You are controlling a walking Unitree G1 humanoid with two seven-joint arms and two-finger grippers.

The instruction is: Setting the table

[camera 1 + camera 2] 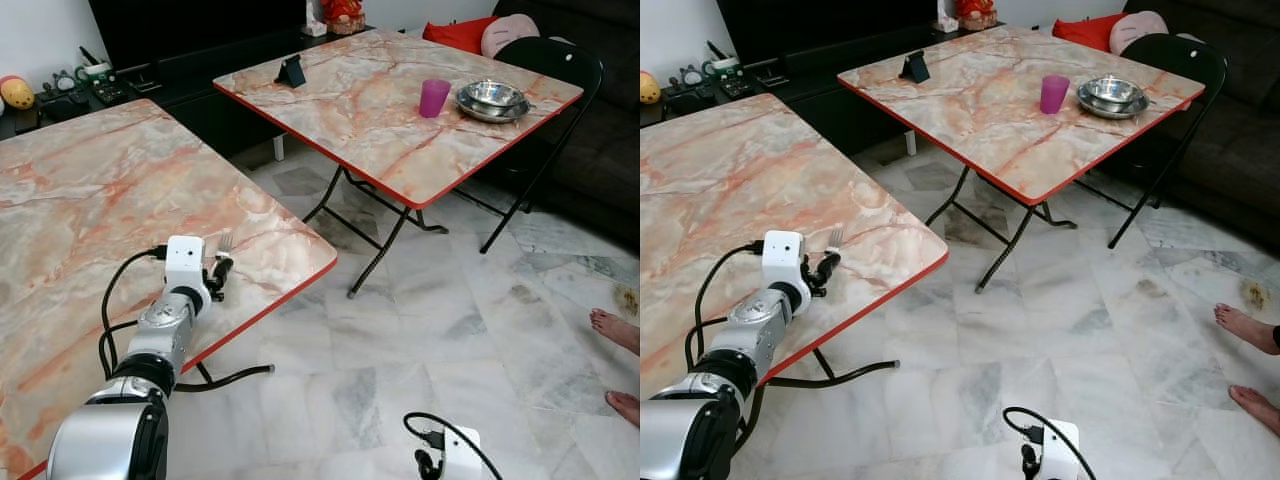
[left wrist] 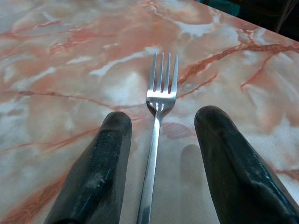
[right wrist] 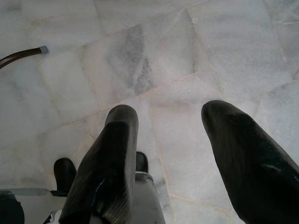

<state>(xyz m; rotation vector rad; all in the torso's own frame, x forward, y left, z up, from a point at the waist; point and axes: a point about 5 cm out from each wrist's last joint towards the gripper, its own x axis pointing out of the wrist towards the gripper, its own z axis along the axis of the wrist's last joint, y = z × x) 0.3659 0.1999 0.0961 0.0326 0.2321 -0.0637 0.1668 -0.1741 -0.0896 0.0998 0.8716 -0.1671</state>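
Left gripper [image 2: 159,140] sits low on the near table [image 1: 90,200], its fingers spread with the fork [image 2: 156,140] lying between them, untouched, probably just set down as a place setting. That spot lies near the table's red edge, with bare marble beyond. Right gripper [image 3: 170,154] hangs open over the floor.

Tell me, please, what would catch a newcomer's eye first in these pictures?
Probably the left gripper, open over the near marble-patterned table with a fork lying flat between its fingers. Next, the pink cup beside the metal bowl near the far table's right edge, by a black folding chair. A person's bare feet show on the tiled floor at the right.
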